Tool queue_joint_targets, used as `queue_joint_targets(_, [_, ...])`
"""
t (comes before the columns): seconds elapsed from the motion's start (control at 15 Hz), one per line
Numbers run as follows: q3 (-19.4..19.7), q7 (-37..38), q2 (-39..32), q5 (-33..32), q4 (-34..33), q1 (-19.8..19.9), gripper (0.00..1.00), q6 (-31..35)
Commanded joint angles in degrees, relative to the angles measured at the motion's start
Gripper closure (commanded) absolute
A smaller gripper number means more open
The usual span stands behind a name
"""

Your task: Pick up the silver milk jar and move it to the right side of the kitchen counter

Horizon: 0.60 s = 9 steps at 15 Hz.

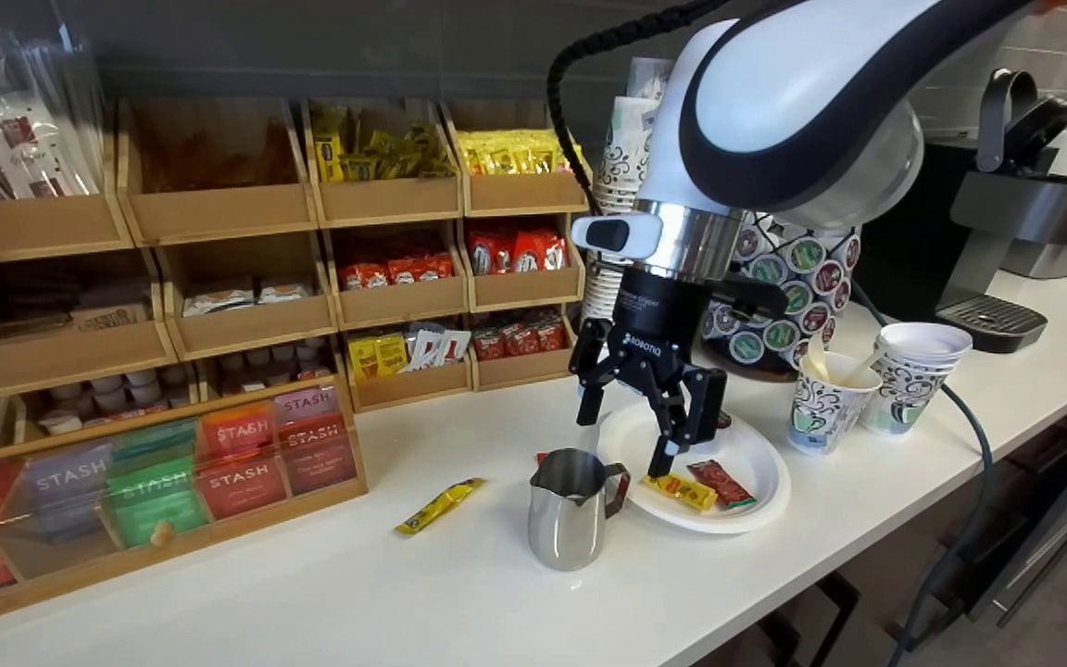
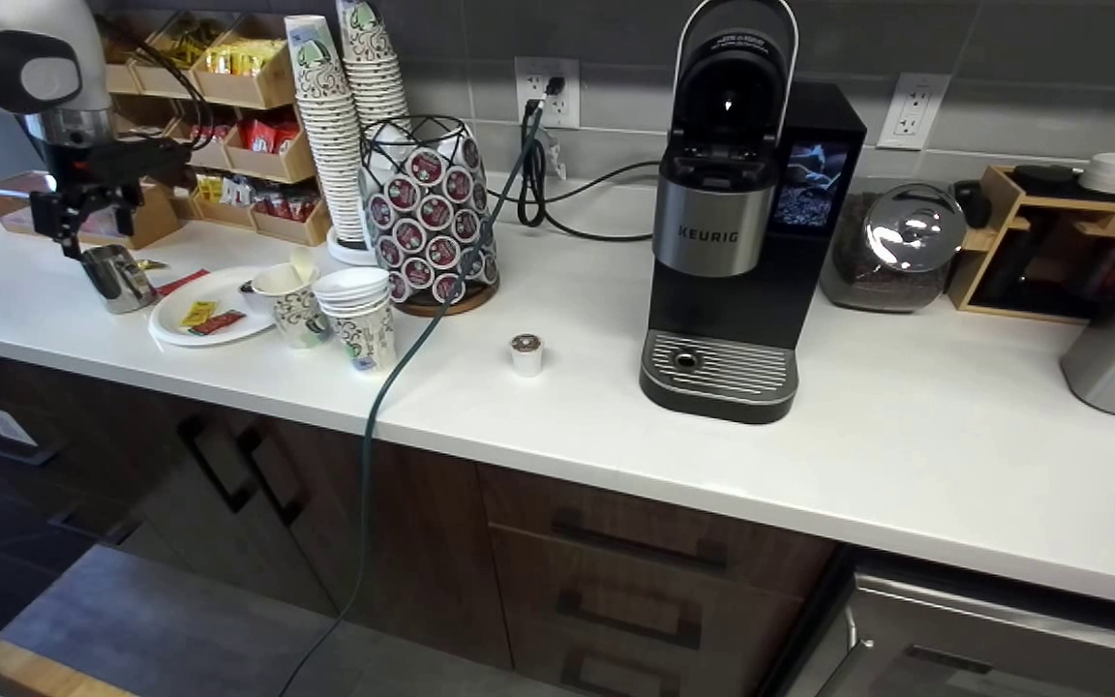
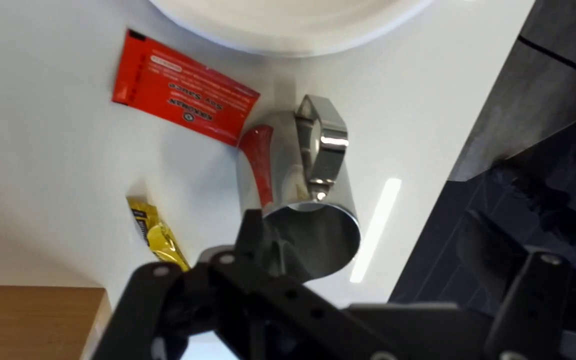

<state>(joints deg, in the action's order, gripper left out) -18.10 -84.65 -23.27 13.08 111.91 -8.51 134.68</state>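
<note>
The silver milk jar (image 1: pixel 567 523) stands upright on the white kitchen counter (image 1: pixel 311 597), its handle towards the paper plate. It also shows in an exterior view (image 2: pixel 120 279) and in the wrist view (image 3: pixel 285 160), where its dark inside is visible. My gripper (image 1: pixel 624 434) is open and empty, above the jar's rim. It also shows above the jar in an exterior view (image 2: pixel 98 235). In the wrist view the jar lies between the spread fingers (image 3: pixel 368 225) but nearer the left one, which covers part of its rim. The gripper does not appear to touch the jar.
A white plate (image 1: pixel 756 514) with sauce packets is beside the jar. Paper cups (image 1: pixel 825 403) and a pod rack (image 2: pixel 432 223) stand beyond it. A red packet (image 3: pixel 183 87), a yellow packet (image 1: pixel 441 507), wooden racks (image 1: pixel 395 199), a coffee machine (image 2: pixel 722 223) and a hanging cable (image 2: pixel 369 465) are around.
</note>
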Motion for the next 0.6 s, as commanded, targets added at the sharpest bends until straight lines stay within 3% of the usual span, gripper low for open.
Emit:
queue_joint_targets(0.0, [-0.41,1.70,0.08,-0.62,0.57,0.30,0.00,1.37])
queue_joint_targets(0.13, [-0.38,2.87,0.61,-0.62,1.31,0.31,0.00,1.89])
queue_joint_targets(0.53, [2.49,8.75,1.12,-7.20,5.74,-1.16,0.00,15.26])
